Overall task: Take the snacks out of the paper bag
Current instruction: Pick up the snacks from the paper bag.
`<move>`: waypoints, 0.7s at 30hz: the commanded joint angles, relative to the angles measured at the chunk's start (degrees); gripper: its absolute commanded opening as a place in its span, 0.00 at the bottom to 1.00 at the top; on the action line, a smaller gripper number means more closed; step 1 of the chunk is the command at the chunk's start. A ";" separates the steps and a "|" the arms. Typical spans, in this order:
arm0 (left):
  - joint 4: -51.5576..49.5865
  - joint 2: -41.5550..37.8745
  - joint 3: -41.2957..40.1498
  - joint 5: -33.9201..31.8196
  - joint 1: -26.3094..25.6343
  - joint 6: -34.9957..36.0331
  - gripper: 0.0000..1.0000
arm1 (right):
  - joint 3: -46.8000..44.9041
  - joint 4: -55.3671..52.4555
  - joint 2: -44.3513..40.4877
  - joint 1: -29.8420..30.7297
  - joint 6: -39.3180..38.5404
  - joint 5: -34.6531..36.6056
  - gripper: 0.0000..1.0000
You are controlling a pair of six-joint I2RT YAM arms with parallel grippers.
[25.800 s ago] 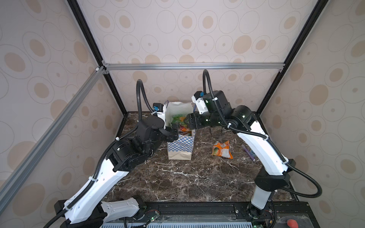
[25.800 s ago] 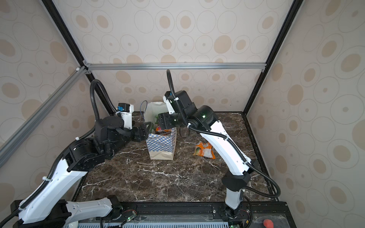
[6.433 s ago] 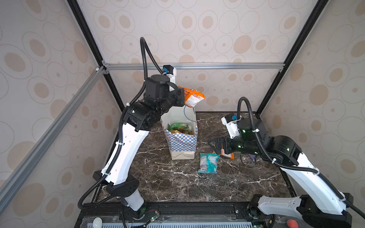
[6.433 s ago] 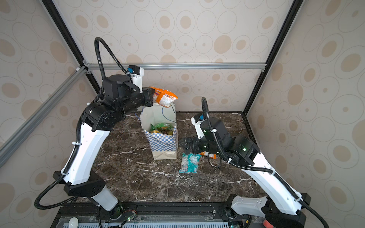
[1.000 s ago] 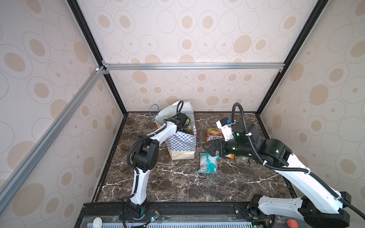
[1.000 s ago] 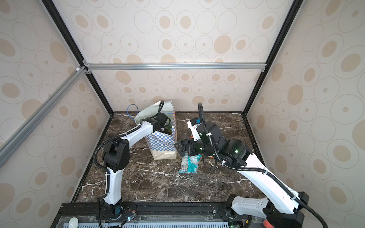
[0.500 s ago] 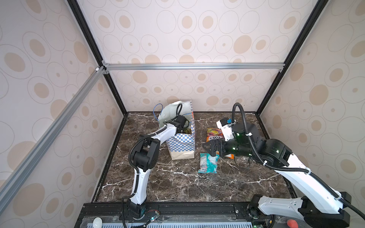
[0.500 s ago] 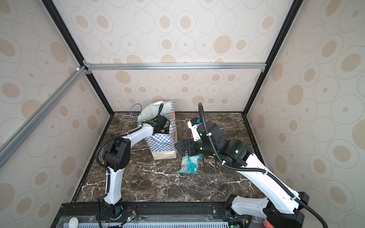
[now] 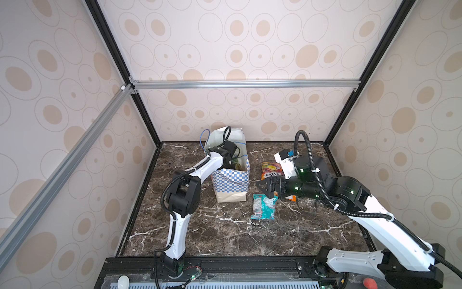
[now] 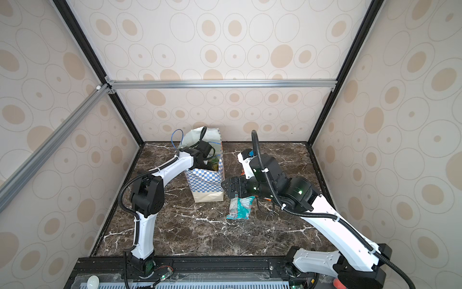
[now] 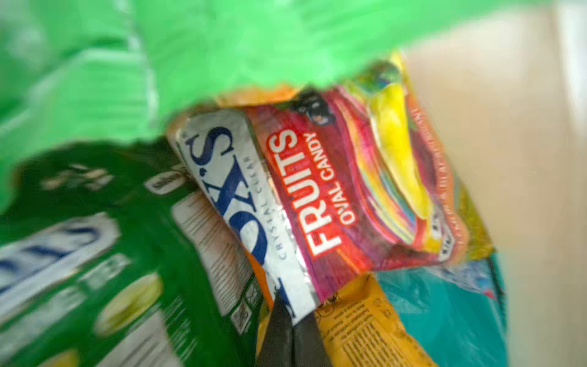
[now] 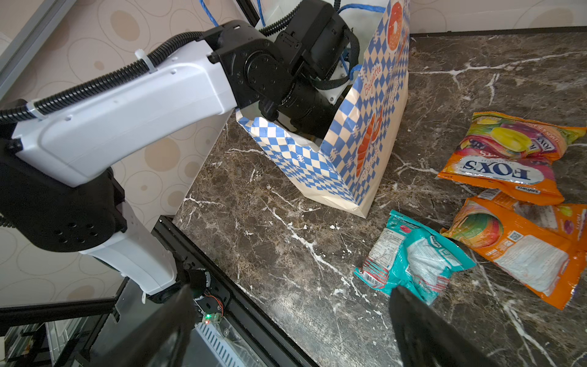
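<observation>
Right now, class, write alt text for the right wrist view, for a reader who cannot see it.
The left arm reaches into a checkered paper bag on a marble table. Beside it lie one teal-and-white packet and two orange packets; the right gripper hangs open above.

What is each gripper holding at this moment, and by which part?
The left gripper, inside the paper bag, pinches the Fox's Fruits packet by a corner at its silver-labelled end. The right gripper is open and holds nothing.
</observation>
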 commanded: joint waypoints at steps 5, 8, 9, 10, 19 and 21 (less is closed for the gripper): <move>-3.93 -5.65 7.33 -2.31 -0.89 -0.13 0.00 | 0.09 0.25 -1.12 0.41 0.04 -0.03 0.98; -5.53 -6.00 10.23 -3.10 -1.11 0.05 0.00 | 0.10 0.24 -1.12 0.41 0.17 -0.04 0.98; -5.92 -6.16 11.08 -3.38 -1.12 0.05 0.00 | 0.07 0.33 -1.12 0.43 0.16 -0.05 0.98; -6.24 -6.32 11.70 -3.64 -1.23 0.05 0.00 | 0.08 0.33 -1.13 0.46 0.21 -0.04 0.98; -9.90 -7.80 18.46 -5.76 -2.48 0.50 0.00 | 0.11 0.47 -1.04 0.47 0.28 0.04 0.99; -10.51 -8.08 19.72 -6.45 -2.69 0.54 0.00 | 0.09 0.50 -1.01 0.45 0.21 0.00 0.99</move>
